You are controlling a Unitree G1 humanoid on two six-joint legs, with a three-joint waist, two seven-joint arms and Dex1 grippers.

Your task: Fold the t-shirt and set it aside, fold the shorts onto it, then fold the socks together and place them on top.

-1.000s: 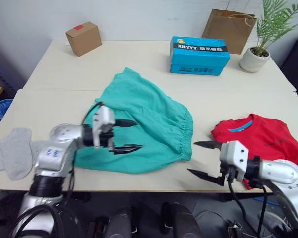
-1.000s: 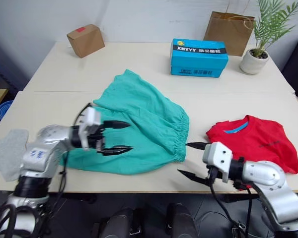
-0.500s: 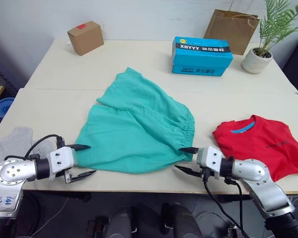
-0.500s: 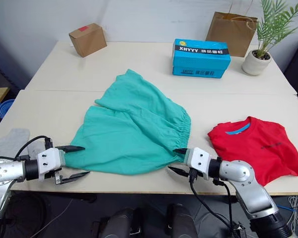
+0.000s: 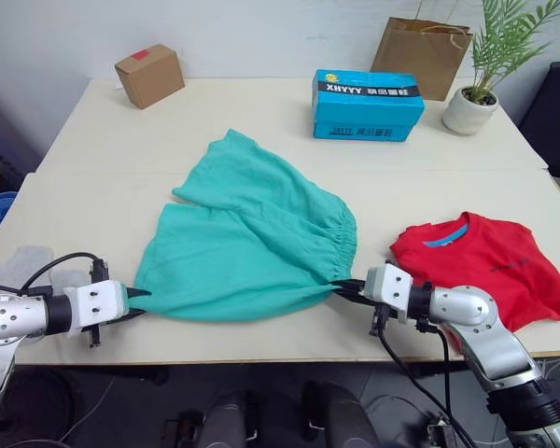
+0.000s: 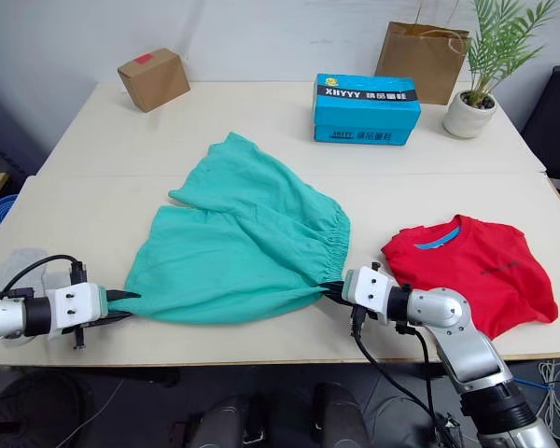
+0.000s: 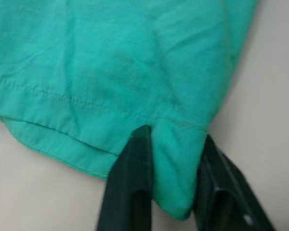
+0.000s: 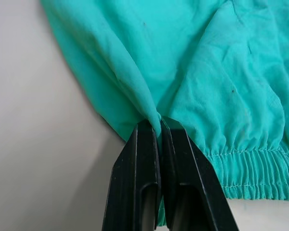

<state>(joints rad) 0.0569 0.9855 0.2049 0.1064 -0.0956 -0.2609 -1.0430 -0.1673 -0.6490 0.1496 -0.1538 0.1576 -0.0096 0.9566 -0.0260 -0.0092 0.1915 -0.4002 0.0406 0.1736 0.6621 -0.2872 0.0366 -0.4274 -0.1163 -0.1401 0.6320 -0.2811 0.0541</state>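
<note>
Shorts (image 5: 252, 243) centre frame on surface (image 5: 93, 205); t-shirt (image 5: 490, 266) right of them; socks (image 5: 28, 261) far left edge. Shoebox (image 5: 367, 91), cardboard box (image 5: 149, 75), paper bag (image 5: 422, 56), potted plant (image 5: 476, 93) along top.

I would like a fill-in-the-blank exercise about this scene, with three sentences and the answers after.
1. Both grippers, the left gripper and the right gripper, are shut on the ____.
2. The t-shirt lying on the table is ____ in colour.
3. The blue box stands between the plant pot and the ____ box.

Missing words: shorts; red; cardboard
</note>
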